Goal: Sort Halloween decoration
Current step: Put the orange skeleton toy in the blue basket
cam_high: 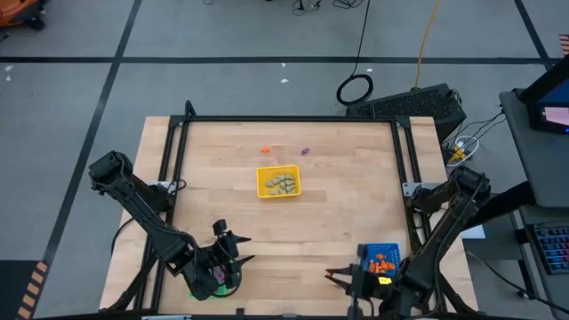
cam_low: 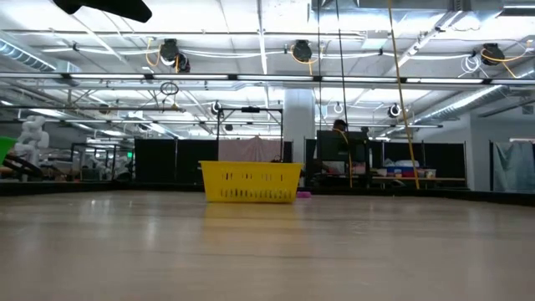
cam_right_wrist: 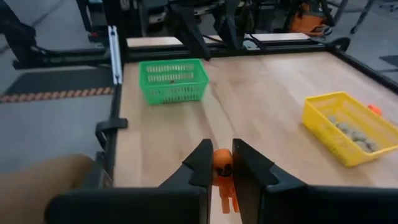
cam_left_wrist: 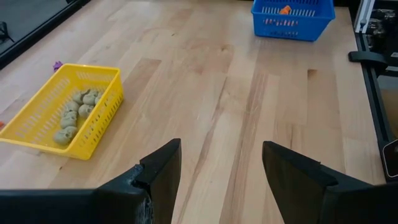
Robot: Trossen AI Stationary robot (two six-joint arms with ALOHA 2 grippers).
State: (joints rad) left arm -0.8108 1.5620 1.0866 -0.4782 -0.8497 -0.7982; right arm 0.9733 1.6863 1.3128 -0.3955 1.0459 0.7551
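Right wrist view: right fingers (cam_right_wrist: 222, 167) clamp orange trinket (cam_right_wrist: 223, 177), seemingly a figure; left fingers (cam_left_wrist: 221, 163) apart.

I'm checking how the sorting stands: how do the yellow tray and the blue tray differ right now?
The yellow tray sits mid-table, apart from both arms; the blue tray sits at the near edge beside the right arm. The yellow tray holds pale beige-grey trinkets; the blue tray holds orange trinkets. Both are slotted rectangular baskets standing upright on the wooden table.
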